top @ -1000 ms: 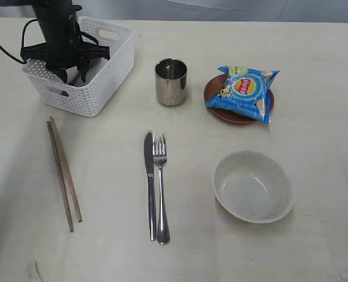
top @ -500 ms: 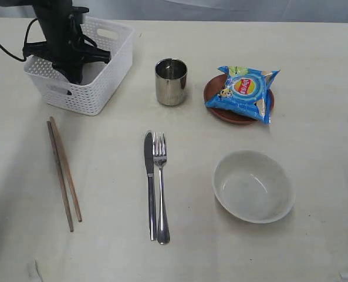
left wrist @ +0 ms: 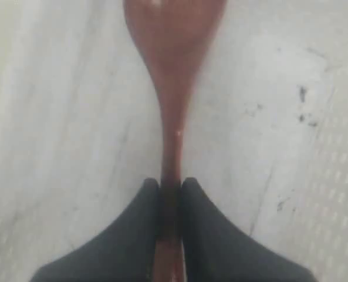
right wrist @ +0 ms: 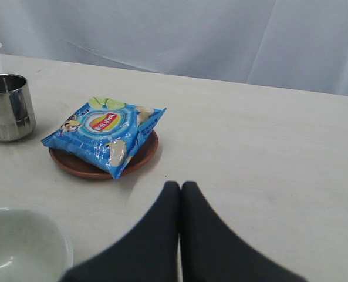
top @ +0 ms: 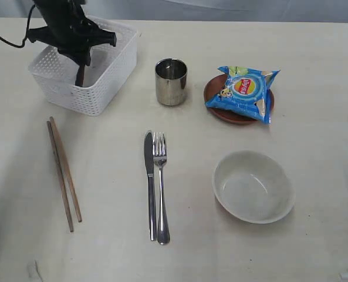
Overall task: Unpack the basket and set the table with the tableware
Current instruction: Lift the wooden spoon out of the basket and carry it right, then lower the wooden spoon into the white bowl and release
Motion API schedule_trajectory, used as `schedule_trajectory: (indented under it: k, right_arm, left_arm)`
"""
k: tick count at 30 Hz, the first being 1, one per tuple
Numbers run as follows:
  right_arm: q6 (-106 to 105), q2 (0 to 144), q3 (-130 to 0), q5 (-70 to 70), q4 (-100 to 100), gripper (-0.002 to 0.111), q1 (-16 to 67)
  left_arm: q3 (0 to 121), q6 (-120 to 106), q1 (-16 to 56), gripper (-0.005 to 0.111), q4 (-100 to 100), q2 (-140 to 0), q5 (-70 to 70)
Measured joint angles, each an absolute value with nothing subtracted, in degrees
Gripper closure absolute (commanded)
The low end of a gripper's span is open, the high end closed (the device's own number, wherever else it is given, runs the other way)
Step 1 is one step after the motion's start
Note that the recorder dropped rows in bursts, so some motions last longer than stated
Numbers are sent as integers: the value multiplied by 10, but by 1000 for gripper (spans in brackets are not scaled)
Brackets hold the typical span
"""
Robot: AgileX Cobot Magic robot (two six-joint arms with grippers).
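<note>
My left gripper (top: 80, 59) hangs over the white basket (top: 103, 88) at the table's far left, shut on the handle of the reddish-brown wooden spoon (top: 80, 75). In the left wrist view the spoon (left wrist: 172, 70) points away from the fingers (left wrist: 135, 229) with its bowl end over the basket floor. On the table (top: 103, 247) lie the chopsticks (top: 63, 174), knife (top: 149, 182), fork (top: 160, 188), steel cup (top: 171, 81), cream bowl (top: 253, 186) and brown plate (top: 220, 111). My right gripper (right wrist: 181, 189) is shut and empty, well above the table.
A blue chip bag (top: 242, 93) lies on the brown plate. The right wrist view shows the same bag (right wrist: 103, 134), the cup (right wrist: 8, 107) and the bowl's rim (right wrist: 59, 241). A grey cloth backdrop hangs behind the table.
My left gripper has risen slightly at the basket with the spoon in it. The basket has shifted slightly. The other tableware has not moved.
</note>
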State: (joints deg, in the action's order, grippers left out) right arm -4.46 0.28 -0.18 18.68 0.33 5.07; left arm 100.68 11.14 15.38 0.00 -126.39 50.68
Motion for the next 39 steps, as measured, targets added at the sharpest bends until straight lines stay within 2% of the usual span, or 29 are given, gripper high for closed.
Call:
schedule_trajectory:
  k: [14, 18, 22, 32, 39]
  right_arm:
    - [-45, 3, -2, 187, 3, 109, 51]
    - [-45, 3, -2, 187, 3, 109, 51]
    - [-45, 3, -2, 187, 3, 109, 51]
    - [-45, 3, -2, 187, 3, 109, 51]
    - [-45, 3, -2, 187, 3, 109, 51]
  left_arm:
    - [1007, 106, 154, 107, 0, -1177, 538]
    - [1007, 105, 181, 107, 4, -1131, 580]
    - [1007, 60, 254, 107, 4, -1092, 599]
    - [1000, -219, 469, 107, -5, -1067, 641]
    - [1000, -320, 547, 107, 13, -1077, 658]
